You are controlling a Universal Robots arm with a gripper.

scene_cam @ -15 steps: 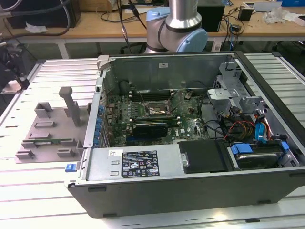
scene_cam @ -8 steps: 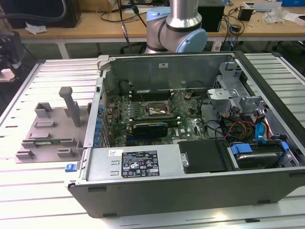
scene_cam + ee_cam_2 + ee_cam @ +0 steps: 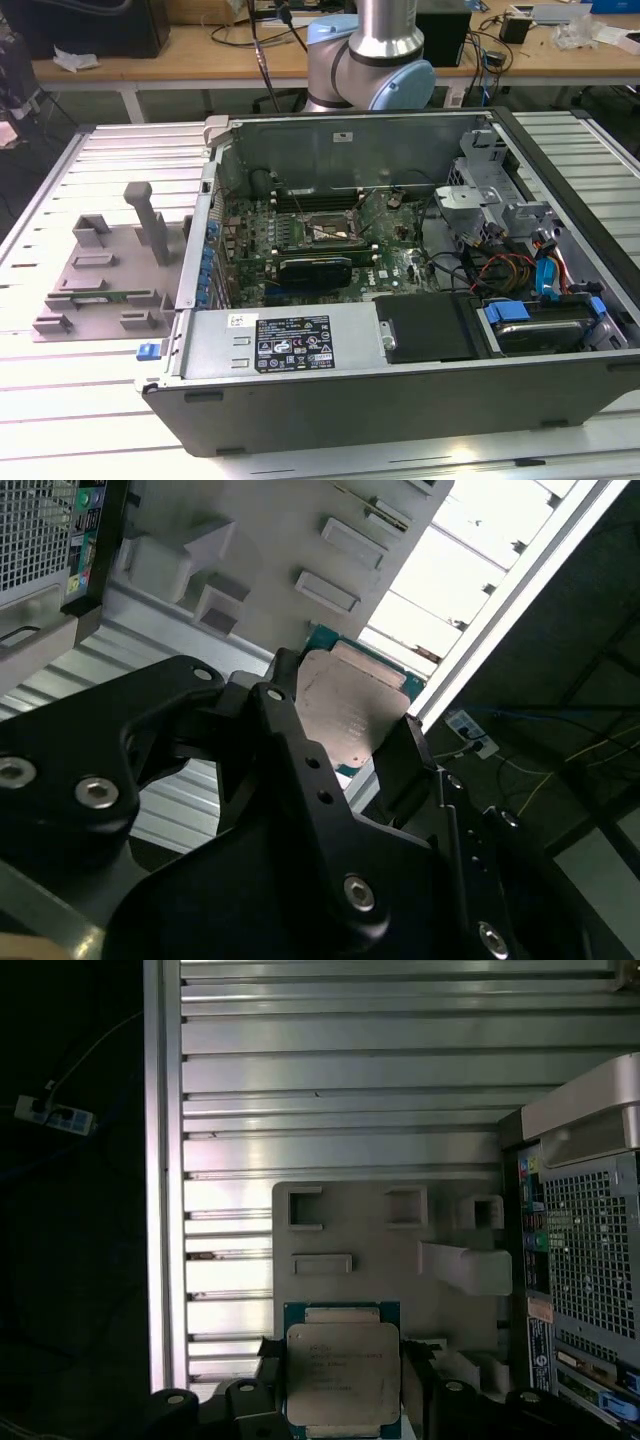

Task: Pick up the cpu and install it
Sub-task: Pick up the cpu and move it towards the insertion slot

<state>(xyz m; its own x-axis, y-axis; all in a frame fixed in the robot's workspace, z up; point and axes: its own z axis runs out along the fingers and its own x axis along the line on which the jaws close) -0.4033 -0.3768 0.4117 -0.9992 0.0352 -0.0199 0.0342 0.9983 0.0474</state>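
The cpu (image 3: 343, 1365) is a small square chip with a pale silver top and a green edge. It sits between my two black fingers (image 3: 415, 1378), and my gripper (image 3: 343, 1400) is shut on it. In the second wrist view the cpu (image 3: 350, 710) sits tilted in my gripper (image 3: 345, 748), held clear above the slatted table. Below it lies the grey holder plate (image 3: 380, 1250). In the exterior view the open computer case (image 3: 400, 400) shows its motherboard with the square socket (image 3: 320, 232) near the middle.
My arm's base (image 3: 375, 50) stands behind the case. The grey holder plate (image 3: 105, 270), with upright posts and a green memory stick, lies on the exterior view's left. Inside the case are a black expansion card (image 3: 315, 268), cables and drive bays (image 3: 530, 300).
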